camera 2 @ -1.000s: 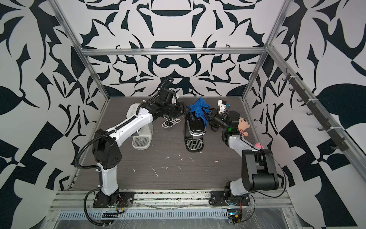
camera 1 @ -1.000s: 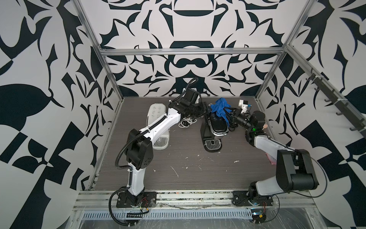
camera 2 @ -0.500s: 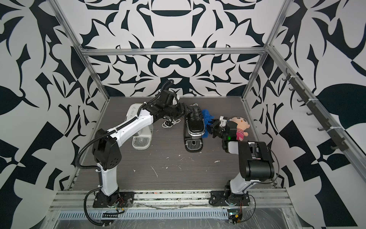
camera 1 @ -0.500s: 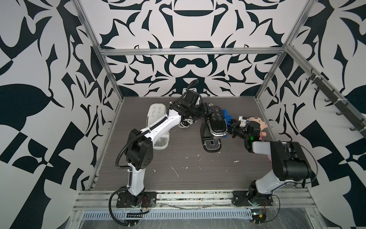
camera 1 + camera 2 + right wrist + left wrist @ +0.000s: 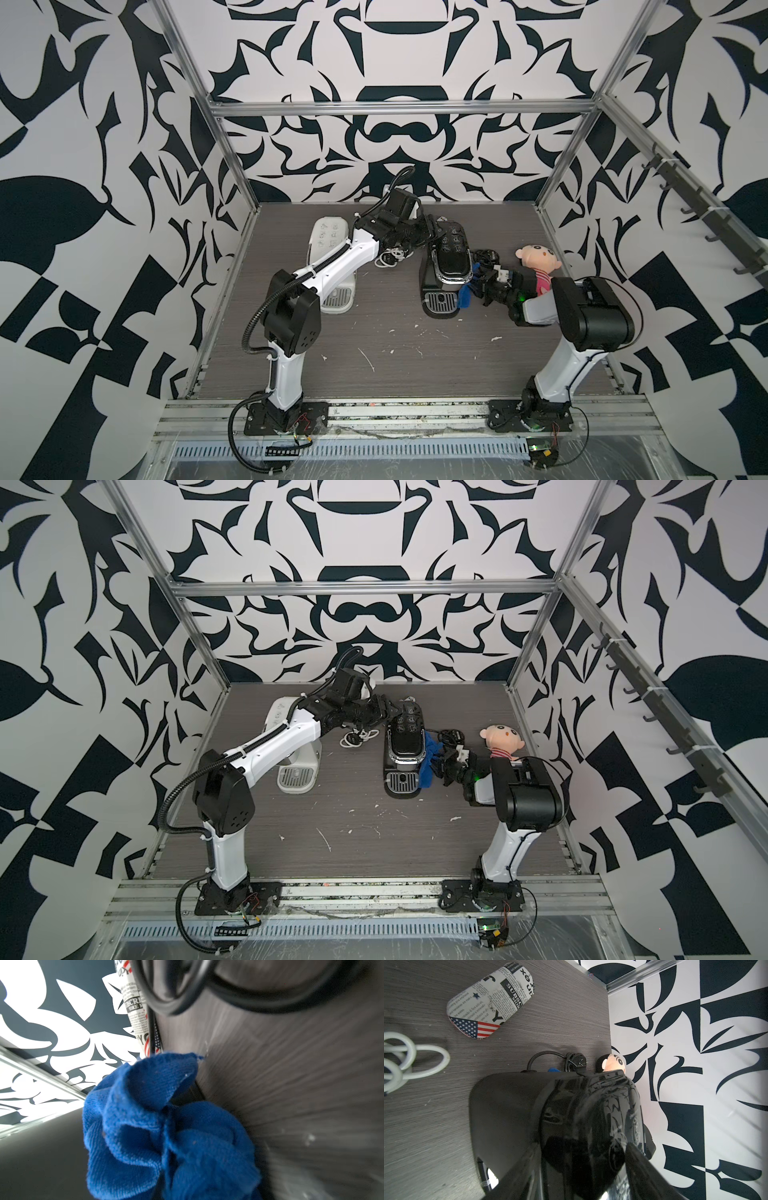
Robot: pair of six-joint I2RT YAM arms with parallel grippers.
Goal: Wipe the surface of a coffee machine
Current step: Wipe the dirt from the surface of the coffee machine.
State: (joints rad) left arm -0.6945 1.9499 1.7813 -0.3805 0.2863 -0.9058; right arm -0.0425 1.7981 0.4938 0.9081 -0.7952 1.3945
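The black coffee machine (image 5: 451, 266) (image 5: 404, 746) stands mid-table in both top views. My left gripper (image 5: 432, 235) (image 5: 390, 712) straddles its rear top. In the left wrist view its fingers (image 5: 645, 1169) press both sides of the glossy black body (image 5: 571, 1118). A bunched blue cloth (image 5: 465, 296) (image 5: 428, 767) lies against the machine's right side near the drip tray. My right gripper (image 5: 480, 286) (image 5: 439, 766) is shut on it. In the right wrist view the cloth (image 5: 166, 1126) hides the fingers.
A white coffee machine (image 5: 332, 266) (image 5: 296, 750) stands to the left, with a coiled white cord (image 5: 388, 259) (image 5: 406, 1059) between the two machines. A black cord (image 5: 486, 255) (image 5: 207, 991) and a doll (image 5: 536, 262) (image 5: 500, 737) lie right of the black machine. A newspaper-print case (image 5: 492, 1001) lies behind it.
My right gripper has carried the cloth from the top of the black machine down its right side toward the front. The left arm has barely moved.
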